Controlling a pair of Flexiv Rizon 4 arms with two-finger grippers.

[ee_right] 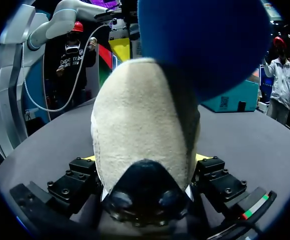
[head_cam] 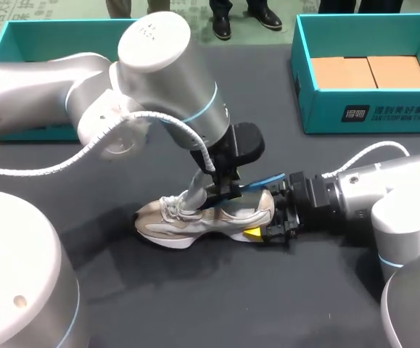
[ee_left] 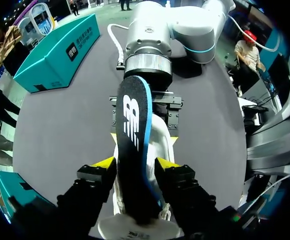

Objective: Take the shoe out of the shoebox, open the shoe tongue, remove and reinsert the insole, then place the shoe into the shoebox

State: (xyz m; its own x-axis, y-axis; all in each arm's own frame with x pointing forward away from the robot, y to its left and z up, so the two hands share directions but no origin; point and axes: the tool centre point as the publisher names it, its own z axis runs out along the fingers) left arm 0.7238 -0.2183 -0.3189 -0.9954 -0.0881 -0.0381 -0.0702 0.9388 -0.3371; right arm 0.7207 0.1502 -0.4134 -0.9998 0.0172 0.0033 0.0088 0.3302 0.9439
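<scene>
Left tool (ee_left: 136,163) pinches the insole (ee_left: 132,115), right tool (ee_right: 145,158) clamps the shoe (head_cam: 188,221) mid-frame; moved crooked, the insole may buckle.

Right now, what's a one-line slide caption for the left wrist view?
Left gripper pinches the dark, blue-edged insole over the pale shoe, which the right gripper grips from the far end.

**Three cameras, one shoe**

My head camera sits above and behind me and looks down on the table (head_cam: 217,304). The shoe (head_cam: 206,217) lies just below the frame's centre. My left wrist camera looks down along my left gripper (ee_left: 134,162), very near the insole (ee_left: 132,115), and faces my right arm (ee_left: 185,25). My right wrist camera looks low across the table, hard against the shoe's heel. All three views share the shoe.
</scene>
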